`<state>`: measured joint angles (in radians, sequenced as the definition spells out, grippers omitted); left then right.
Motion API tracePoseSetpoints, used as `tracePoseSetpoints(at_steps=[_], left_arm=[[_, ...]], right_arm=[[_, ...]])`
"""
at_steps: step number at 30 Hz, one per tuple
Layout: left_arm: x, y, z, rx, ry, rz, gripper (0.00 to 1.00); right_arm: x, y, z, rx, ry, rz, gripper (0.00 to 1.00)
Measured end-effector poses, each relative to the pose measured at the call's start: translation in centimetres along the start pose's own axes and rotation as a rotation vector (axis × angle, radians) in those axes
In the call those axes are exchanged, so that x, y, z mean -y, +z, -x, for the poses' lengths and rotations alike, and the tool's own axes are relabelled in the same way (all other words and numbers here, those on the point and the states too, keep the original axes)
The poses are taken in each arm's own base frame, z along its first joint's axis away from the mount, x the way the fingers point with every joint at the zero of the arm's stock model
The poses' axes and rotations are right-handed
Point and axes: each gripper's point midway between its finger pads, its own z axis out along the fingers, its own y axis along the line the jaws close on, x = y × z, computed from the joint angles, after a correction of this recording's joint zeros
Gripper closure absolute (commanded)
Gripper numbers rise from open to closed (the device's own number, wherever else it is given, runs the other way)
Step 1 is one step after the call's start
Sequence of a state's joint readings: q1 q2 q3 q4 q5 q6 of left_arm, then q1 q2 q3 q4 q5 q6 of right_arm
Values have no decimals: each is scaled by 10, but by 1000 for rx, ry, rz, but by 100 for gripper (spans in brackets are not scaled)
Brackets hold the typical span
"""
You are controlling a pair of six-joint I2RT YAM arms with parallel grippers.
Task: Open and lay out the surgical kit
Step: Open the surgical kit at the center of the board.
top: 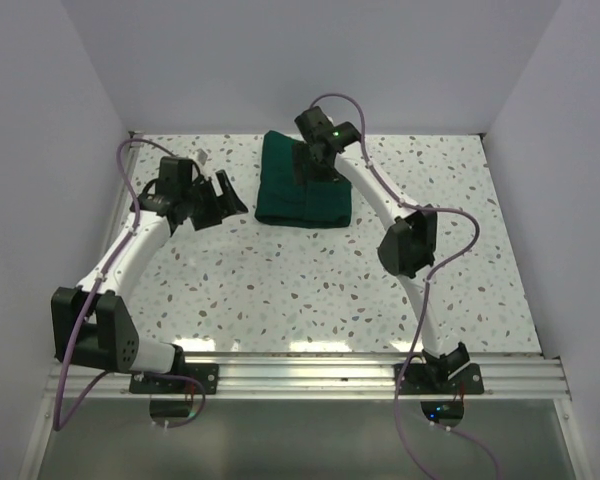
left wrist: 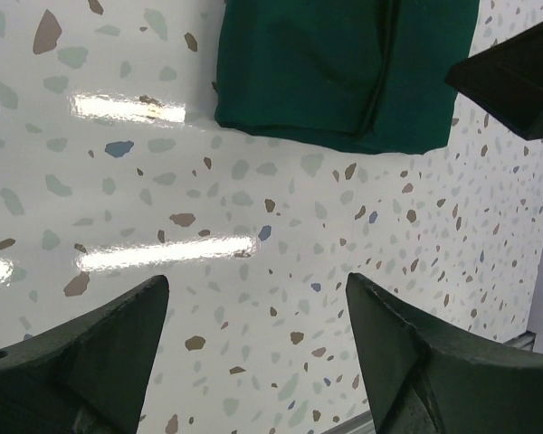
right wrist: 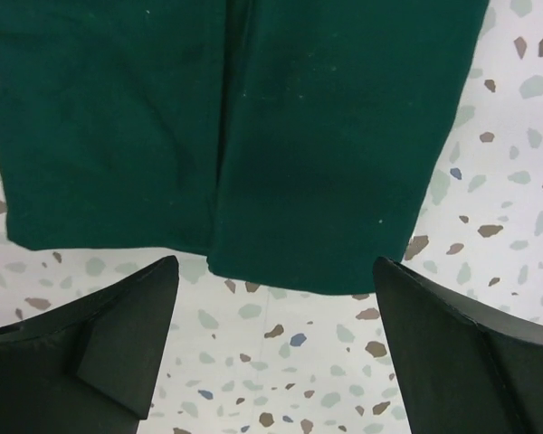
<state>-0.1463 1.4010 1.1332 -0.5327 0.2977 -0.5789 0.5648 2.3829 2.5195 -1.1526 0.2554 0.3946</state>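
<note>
Since nothing pins the green bundle (top: 302,185) down, my first worry is the whole thing sliding. On the near side of the bundle the speckled table (top: 280,290) shines glossy and looks slick. Left of the bundle, not touching it, the left gripper (top: 223,197) hangs with its jaws spread and nothing between them. Directly over the bundle the right gripper (right wrist: 276,267) is likewise spread and empty, straddling the near edge where a fold line runs up the middle. The bundle itself lies folded shut toward the table's far side, its contents hidden. If the right gripper bites several layers instead of the top flap, it may drag or lift the lot and spill whatever is loose inside. Both grippers closing on the bundle could also knock together.
</note>
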Motion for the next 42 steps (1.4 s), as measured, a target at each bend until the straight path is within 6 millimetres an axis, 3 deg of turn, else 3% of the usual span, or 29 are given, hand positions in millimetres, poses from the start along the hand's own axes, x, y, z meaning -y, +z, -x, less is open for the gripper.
tracePoseSetpoints(at_steps=[11, 14, 20, 22, 24, 31, 35, 42], left_arm=[[0, 6, 0, -1, 1, -11, 18], [-4, 13, -3, -19, -5, 0, 18], [-9, 17, -7, -35, -6, 10, 18], [-9, 17, -7, -34, 4, 10, 18], [-10, 17, -7, -35, 12, 11, 18], [-16, 26, -12, -63, 6, 24, 18], [-20, 32, -16, -82, 7, 31, 18], [-18, 41, -6, -87, 21, 33, 19]], right_arm=[[-14, 50, -29, -70, -52, -34, 13], [-14, 59, -34, -82, -61, -45, 20], [-7, 75, -41, -95, -85, -95, 50], [-7, 75, -40, -89, -98, -103, 83], [-9, 75, -39, -85, -98, -100, 100], [-4, 74, -36, -69, -105, -132, 100], [9, 70, -28, -53, -81, -156, 100], [87, 38, -13, -51, 40, -244, 100]])
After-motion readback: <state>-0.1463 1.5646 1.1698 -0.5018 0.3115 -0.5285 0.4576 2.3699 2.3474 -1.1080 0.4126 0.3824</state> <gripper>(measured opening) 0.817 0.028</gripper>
